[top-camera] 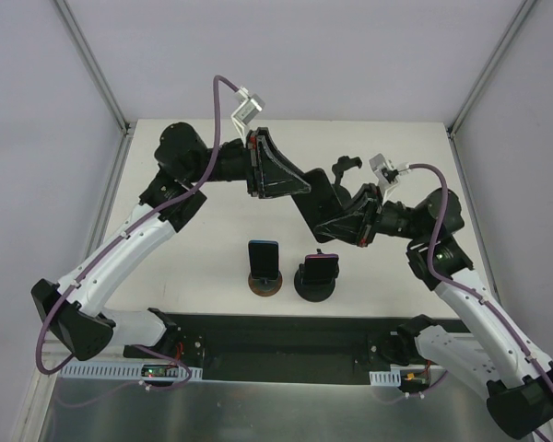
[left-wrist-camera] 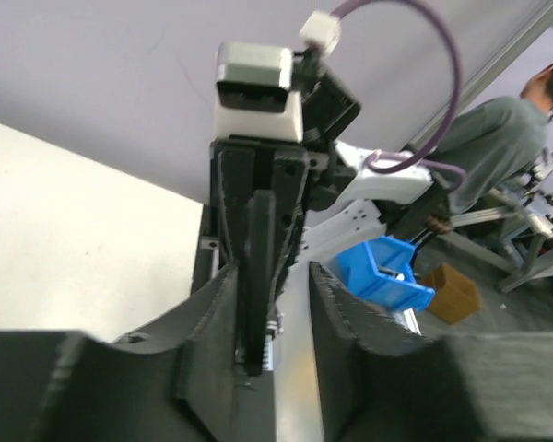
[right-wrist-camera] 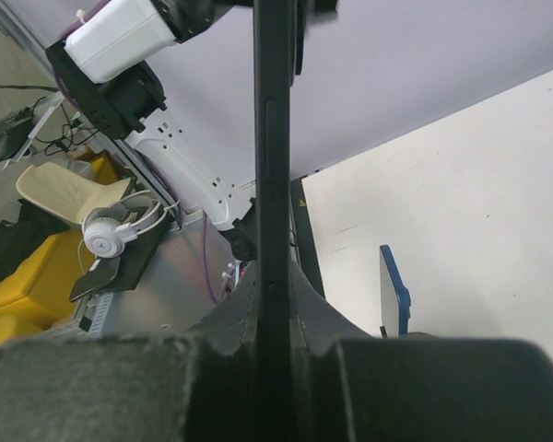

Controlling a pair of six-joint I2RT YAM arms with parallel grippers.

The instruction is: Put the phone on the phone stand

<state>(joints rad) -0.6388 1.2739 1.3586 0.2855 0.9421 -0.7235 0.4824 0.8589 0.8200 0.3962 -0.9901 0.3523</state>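
The phone (right-wrist-camera: 275,138) hangs edge-on in mid-air above the table (top-camera: 194,267), bridging the two arms. The right gripper (right-wrist-camera: 275,341) is clamped tight on one end. The left gripper (left-wrist-camera: 272,276) straddles the other end with its jaws slack and gaps showing. On that one narrow grip, I reckon the phone could pivot or slip while descending. The brown-based stand (top-camera: 265,285) and black-based stand (top-camera: 315,291) each seem occupied, so a careless approach might topple one.
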